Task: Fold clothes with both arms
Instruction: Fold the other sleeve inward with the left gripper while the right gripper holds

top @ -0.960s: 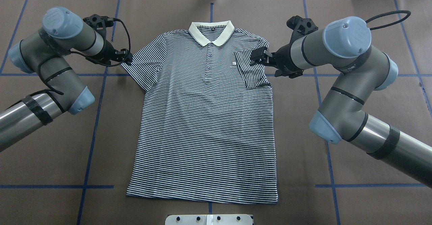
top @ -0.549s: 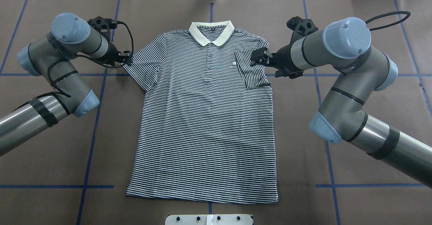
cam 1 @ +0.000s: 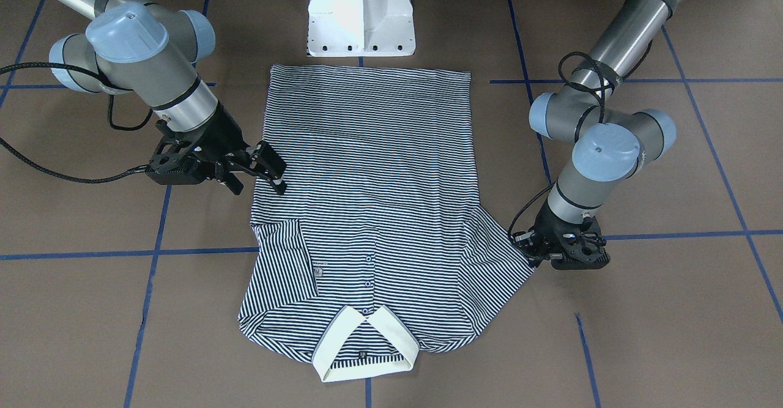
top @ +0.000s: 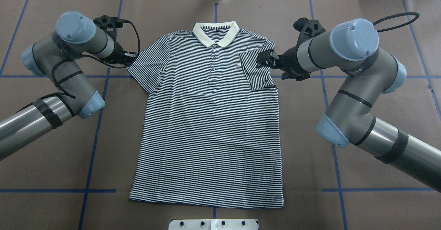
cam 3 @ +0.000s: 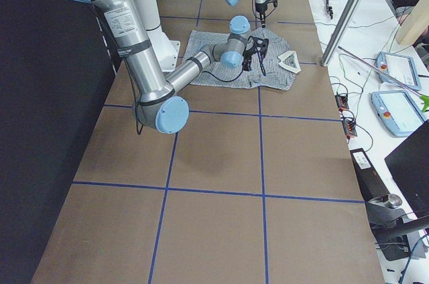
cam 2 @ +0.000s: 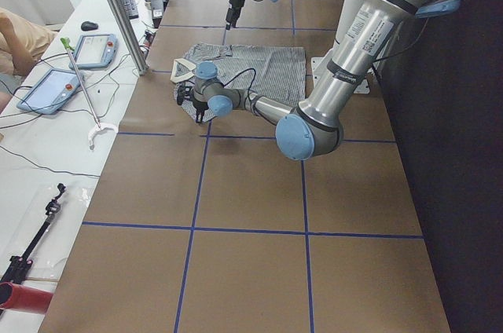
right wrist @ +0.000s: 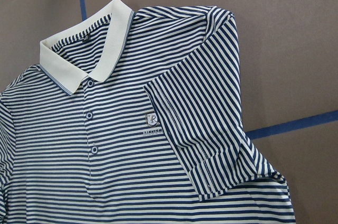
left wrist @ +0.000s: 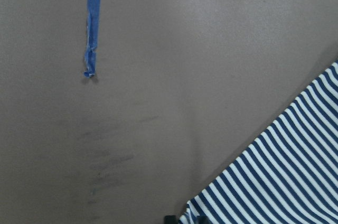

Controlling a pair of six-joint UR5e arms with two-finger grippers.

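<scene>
The striped polo shirt (top: 210, 126) lies flat, front up, its cream collar (top: 216, 33) at the far side. Its sleeve on my right is folded in over the chest (top: 256, 73), beside the logo (right wrist: 150, 123). My right gripper (top: 262, 59) is open and empty just above that folded sleeve; it also shows in the front-facing view (cam 1: 276, 175). My left gripper (top: 132, 58) is low at the outer hem of the spread left sleeve (cam 1: 501, 255). Its fingers are closed and seem to pinch the hem. The left wrist view shows only that sleeve's corner (left wrist: 285, 171).
The table has a brown cover with blue tape lines (top: 100, 112). The white pedestal base (cam 1: 361, 10) stands at the shirt's hem end. A metal plate (top: 213, 224) sits at the near edge. Tablets and cables lie on the side bench (cam 2: 71, 66).
My left arm has swung inward and its gripper has pushed a little further in at the left sleeve's hem, nudging the hem corner. The right arm has barely moved.
</scene>
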